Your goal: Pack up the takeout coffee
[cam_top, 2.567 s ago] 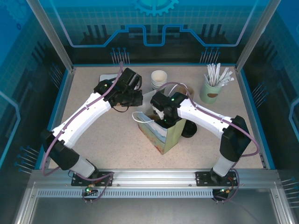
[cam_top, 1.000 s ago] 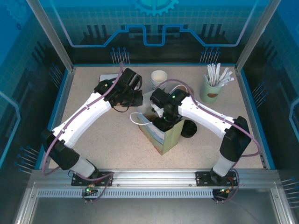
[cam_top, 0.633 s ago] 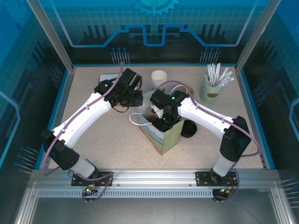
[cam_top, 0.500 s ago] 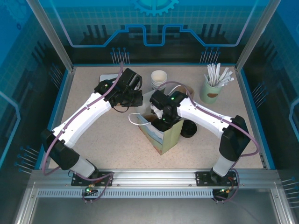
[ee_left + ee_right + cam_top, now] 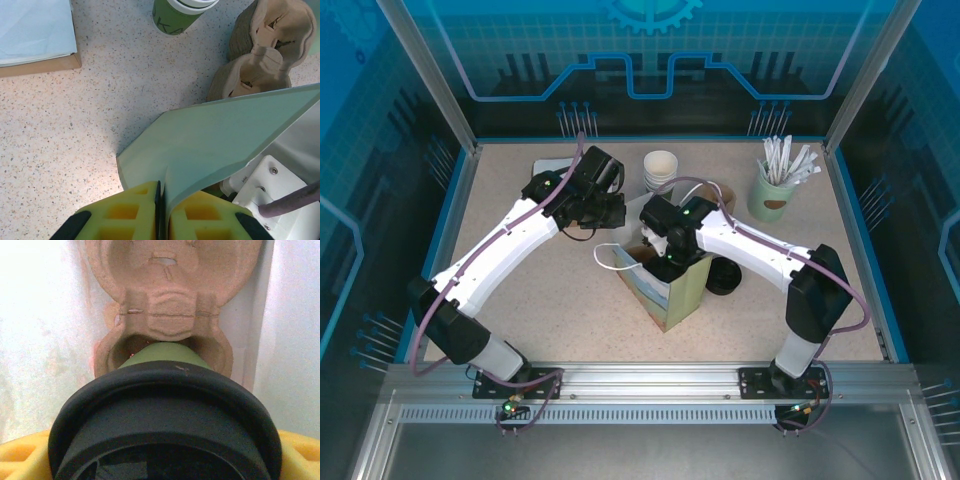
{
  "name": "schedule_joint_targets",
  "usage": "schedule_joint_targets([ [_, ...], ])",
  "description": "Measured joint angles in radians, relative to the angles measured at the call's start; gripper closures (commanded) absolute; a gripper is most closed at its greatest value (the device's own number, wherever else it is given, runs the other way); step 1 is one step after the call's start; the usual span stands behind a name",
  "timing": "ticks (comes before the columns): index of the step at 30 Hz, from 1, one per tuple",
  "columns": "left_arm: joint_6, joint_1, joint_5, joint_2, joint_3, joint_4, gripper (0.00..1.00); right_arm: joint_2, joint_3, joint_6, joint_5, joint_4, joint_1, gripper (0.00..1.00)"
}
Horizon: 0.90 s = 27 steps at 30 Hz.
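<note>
The takeout coffee (image 5: 162, 410), black lid toward the camera, sits between the yellow fingers (image 5: 20, 452) of my right gripper (image 5: 162, 455). Its green body (image 5: 165, 352) reaches down into the near socket of the brown pulp tray (image 5: 172, 310), which lies at the bottom of the pale green paper bag (image 5: 675, 295). In the top view the right gripper (image 5: 668, 258) is sunk into the bag's mouth. My left gripper (image 5: 159, 200) is shut on the bag's rim flap (image 5: 220, 140), holding it at the bag's far left side (image 5: 610, 212).
A stack of paper cups (image 5: 660, 168) stands behind the bag, with another pulp tray (image 5: 270, 45) beside it. The cup of wrapped straws (image 5: 772, 195) is at the back right. Black lids (image 5: 722, 278) lie right of the bag. A pale sheet on cardboard (image 5: 548, 165) lies back left.
My right gripper with the coffee has shifted slightly left. The bag's white handle has swung a little leftward. The left arm has stayed put.
</note>
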State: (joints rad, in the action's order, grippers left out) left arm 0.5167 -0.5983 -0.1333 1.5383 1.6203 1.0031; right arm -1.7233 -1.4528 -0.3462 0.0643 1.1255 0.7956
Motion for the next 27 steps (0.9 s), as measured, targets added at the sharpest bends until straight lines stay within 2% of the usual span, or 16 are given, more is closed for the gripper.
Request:
schedule_joint_targets([
  [27,0.0,0.0,0.0,0.002,0.0,0.0,0.87,-0.018,0.0,0.008,0.015,-0.005,-0.005,0.26],
])
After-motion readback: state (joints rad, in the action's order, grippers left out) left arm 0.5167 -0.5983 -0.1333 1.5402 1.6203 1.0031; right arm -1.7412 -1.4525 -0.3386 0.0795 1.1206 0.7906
